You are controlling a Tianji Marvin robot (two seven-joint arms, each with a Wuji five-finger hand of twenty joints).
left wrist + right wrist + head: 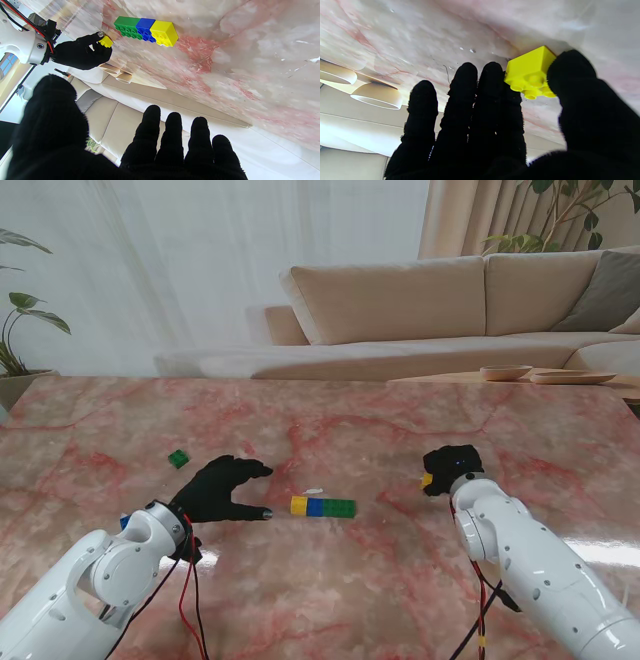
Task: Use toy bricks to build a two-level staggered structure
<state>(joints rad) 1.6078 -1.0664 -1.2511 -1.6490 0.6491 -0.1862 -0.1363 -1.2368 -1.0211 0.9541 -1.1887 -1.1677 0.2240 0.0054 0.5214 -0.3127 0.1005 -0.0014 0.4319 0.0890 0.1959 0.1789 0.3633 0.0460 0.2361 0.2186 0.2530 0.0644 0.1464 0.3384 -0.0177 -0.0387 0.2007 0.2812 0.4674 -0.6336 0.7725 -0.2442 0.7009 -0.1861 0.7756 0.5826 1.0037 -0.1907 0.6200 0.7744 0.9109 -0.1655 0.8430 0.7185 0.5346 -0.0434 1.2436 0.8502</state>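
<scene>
While the right hand point(452, 469) sits to the right on the marble table point(400, 430), I see its thumb and fingers point(492, 82) clamped on a small yellow brick point(530, 72), studs facing the wrist camera; in the stand view only a sliver of that yellow shows at the hand's left edge. I cannot tell whether the brick touches the table. A row of 3 bricks point(323, 507) lies near the table's middle: yellow on the left, blue in the middle, green on the right, all touching end to end. My left hand point(222, 490) hovers just left of that row, fingers apart and holding nothing, thumb pointing toward the yellow end with a small gap between. A loose green brick point(178, 459) lies farther from me, left of the left hand. Something blue point(124, 521) peeks out beside the left wrist; too hidden to identify. A sofa point(440, 310) stands beyond the table.
</scene>
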